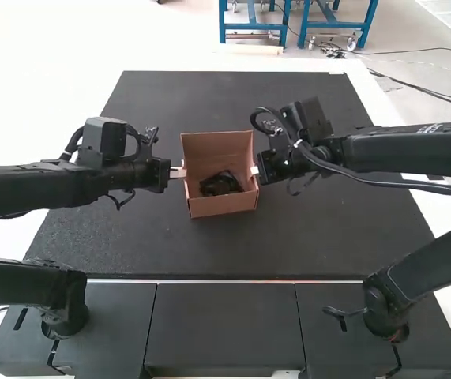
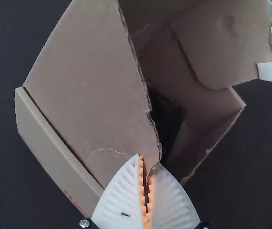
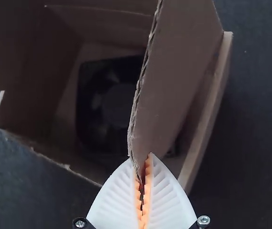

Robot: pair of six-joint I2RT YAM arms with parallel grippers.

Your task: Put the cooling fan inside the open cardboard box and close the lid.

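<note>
Black worktop [image 1: 312, 237] carries cardboard box [image 1: 223, 204], cooling fan [image 1: 219, 184] inside, between our tools. Left tool [image 2: 144, 167] clamps one side flap [image 2: 88, 95], right tool [image 3: 143, 164] other flap [image 3: 183, 81]; we fear uneven pull tears cardboard.

We see the cooling fan [image 3: 108, 112] only in pt from the right wrist: a raised flap [image 3: 183, 81] of the cardboard box [image 3: 26, 62] covers one side. From the left wrist it's mostly lost in shadow. In the high view it's too small & dark to make out. Box cut off at the edge in both wrist views.
</note>
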